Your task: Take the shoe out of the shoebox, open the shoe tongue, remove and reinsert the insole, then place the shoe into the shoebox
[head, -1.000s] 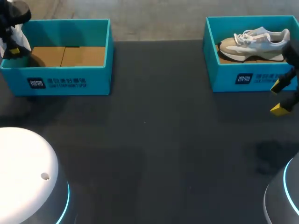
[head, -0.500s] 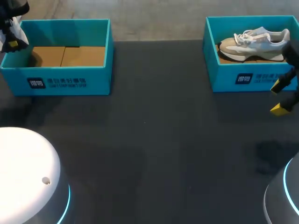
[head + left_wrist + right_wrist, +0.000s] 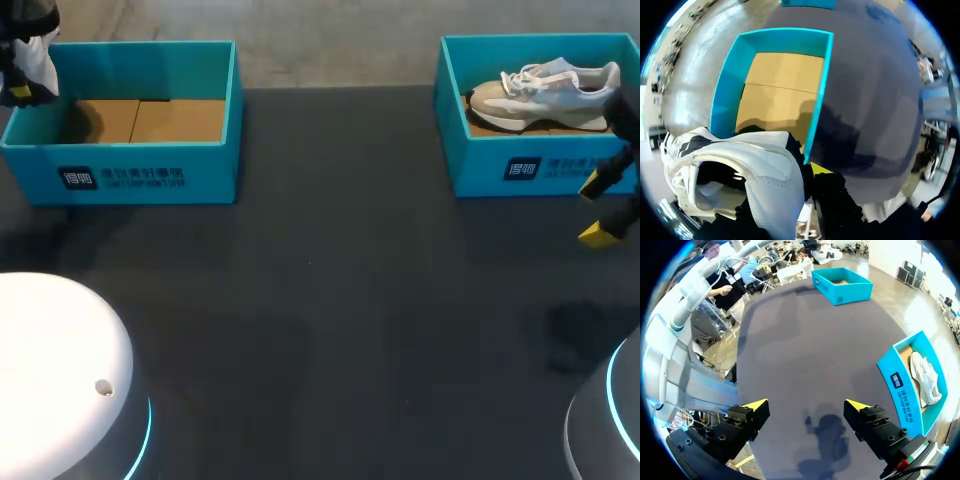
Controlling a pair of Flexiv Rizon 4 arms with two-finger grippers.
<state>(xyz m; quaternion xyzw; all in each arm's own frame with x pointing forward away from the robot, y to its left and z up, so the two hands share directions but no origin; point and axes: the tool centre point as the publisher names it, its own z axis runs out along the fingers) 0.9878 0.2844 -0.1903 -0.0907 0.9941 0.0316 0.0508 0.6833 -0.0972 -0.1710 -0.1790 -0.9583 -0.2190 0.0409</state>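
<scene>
My left gripper [image 3: 20, 92] hangs over the far left corner of the left blue shoebox [image 3: 130, 165], shut on a white shoe [image 3: 36, 62]. In the left wrist view the shoe [image 3: 760, 170] hangs by its heel collar from the left gripper [image 3: 805, 175], above that shoebox [image 3: 725, 100], whose cardboard floor is bare. A second beige and white shoe [image 3: 545, 90] lies in the right blue shoebox [image 3: 480, 160]. My right gripper [image 3: 598, 208] stands open in front of that box, holding nothing. Seen from the right wrist, the right gripper [image 3: 806, 406] is over bare table beside the right shoebox [image 3: 900, 385].
The dark table [image 3: 330, 300] stretches between the two boxes. The left shoebox [image 3: 842, 286] shows far across the table in the right wrist view, with my left arm and the white shoe [image 3: 824, 255] above it.
My left gripper has lifted the white shoe a little higher and further toward the box's far left corner. The right arm has kept still.
</scene>
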